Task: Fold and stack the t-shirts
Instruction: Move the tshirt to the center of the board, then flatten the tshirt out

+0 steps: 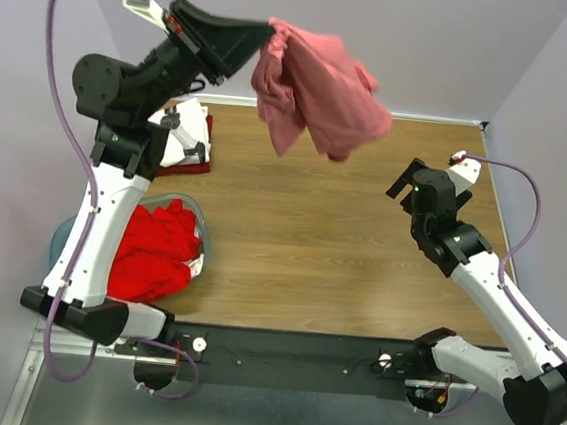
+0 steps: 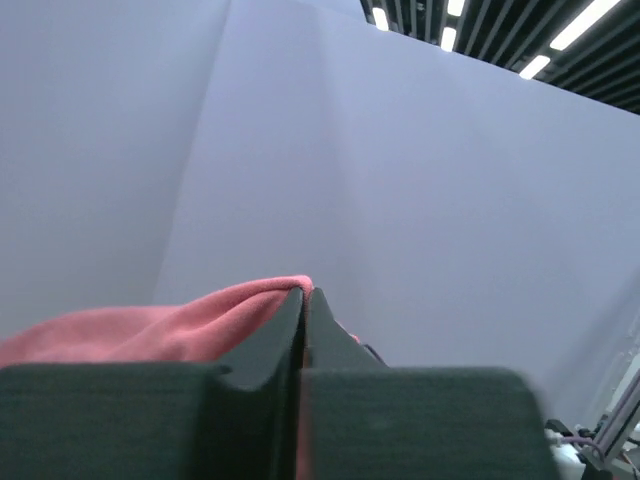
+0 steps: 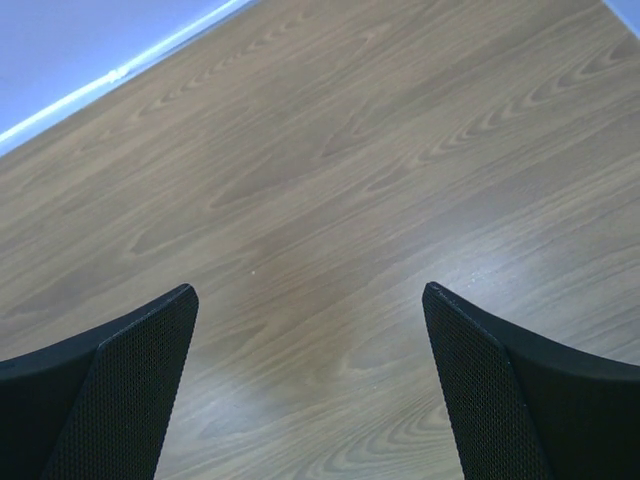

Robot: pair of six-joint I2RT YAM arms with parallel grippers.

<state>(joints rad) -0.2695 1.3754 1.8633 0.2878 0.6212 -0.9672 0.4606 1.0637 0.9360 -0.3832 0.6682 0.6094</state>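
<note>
A salmon-pink t-shirt (image 1: 315, 90) hangs bunched in the air over the far middle of the table, pinched at one edge by my left gripper (image 1: 271, 32), which is raised high and shut on it. In the left wrist view the pink cloth (image 2: 150, 325) bulges beside the closed left gripper (image 2: 304, 293). My right gripper (image 3: 310, 292) stands open over bare wood, nothing between its fingers; in the top view the right gripper (image 1: 404, 179) is at the right, below the hanging shirt. A white printed t-shirt (image 1: 186, 133) lies folded on a dark red one (image 1: 192, 167) at far left. Bright red t-shirts (image 1: 154, 250) fill the tub.
A translucent pale-blue tub (image 1: 201, 215) sits at the table's left near edge, partly behind the left arm. The wooden table (image 1: 358, 270) runs between the arms, with pale walls at the back and sides. A purple cable (image 1: 527, 186) loops by the right arm.
</note>
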